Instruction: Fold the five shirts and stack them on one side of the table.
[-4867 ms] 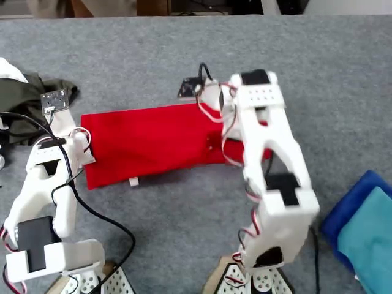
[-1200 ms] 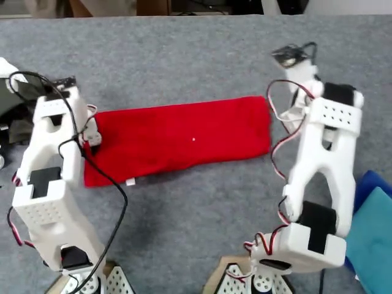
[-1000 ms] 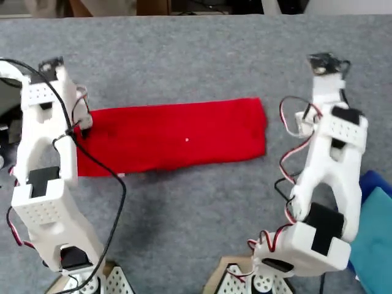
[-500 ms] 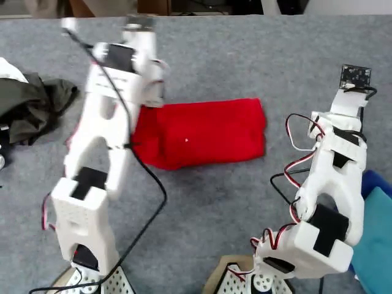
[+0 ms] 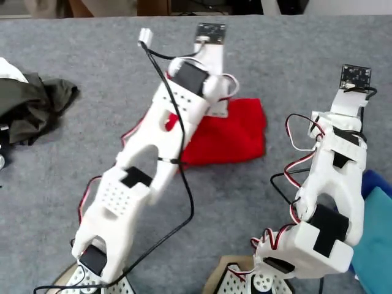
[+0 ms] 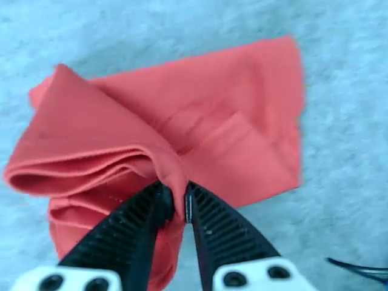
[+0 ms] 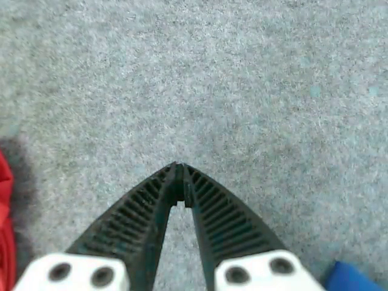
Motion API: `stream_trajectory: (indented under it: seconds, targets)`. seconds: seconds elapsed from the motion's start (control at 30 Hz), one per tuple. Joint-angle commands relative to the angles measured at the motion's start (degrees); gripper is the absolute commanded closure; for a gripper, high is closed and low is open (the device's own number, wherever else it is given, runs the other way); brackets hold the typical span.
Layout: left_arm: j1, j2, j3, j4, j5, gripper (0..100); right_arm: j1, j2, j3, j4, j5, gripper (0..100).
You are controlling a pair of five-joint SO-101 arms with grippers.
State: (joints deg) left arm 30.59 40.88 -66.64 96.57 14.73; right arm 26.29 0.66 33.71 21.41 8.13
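Pinching the doubled-over edge of the red shirt (image 6: 242, 139), the left pincer (image 6: 179, 203) holds it near the centre of the grey surface (image 5: 294, 55); this fold looks half made. The right pincer (image 7: 179, 182) is pressed together, empty. Folded blue and teal garments (image 5: 370, 233) lie at four o'clock, and a dark unfolded heap (image 5: 33, 107) waits at ten o'clock.

A grey, felt-like table covering (image 7: 254, 79) is spread beneath the fingers (image 7: 142, 227) of the right gripper (image 7: 179, 185) and runs on beyond their tips. Past its far edge, well beyond the fingers, a brown wooden furniture panel (image 5: 104, 7) is seen in the high view.
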Motion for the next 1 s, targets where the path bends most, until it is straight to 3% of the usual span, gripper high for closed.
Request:
stream_trajectory:
  seconds: [0.0,0.23,0.67,0.87,0.97]
  targets:
    - [3.3,2.0,-9.6,-1.2,1.2,98,0.9,-0.4,-0.1,-1.8,-0.2,99.4]
    - [7.8,8.0,-13.1,-4.9,1.2,98,0.9,-0.4,-0.1,-1.8,-0.2,99.4]
    - [9.7,9.4,-9.3,-15.6,1.2,98,0.7,-0.4,-0.1,-1.8,-0.2,99.4]
    - [9.1,8.7,-6.8,-15.6,5.8,80,0.7,-0.4,-0.1,-1.8,-0.2,99.4]
    - [6.4,8.7,-9.3,-15.4,8.2,78,0.7,-0.4,-0.1,-1.8,-0.2,99.4]
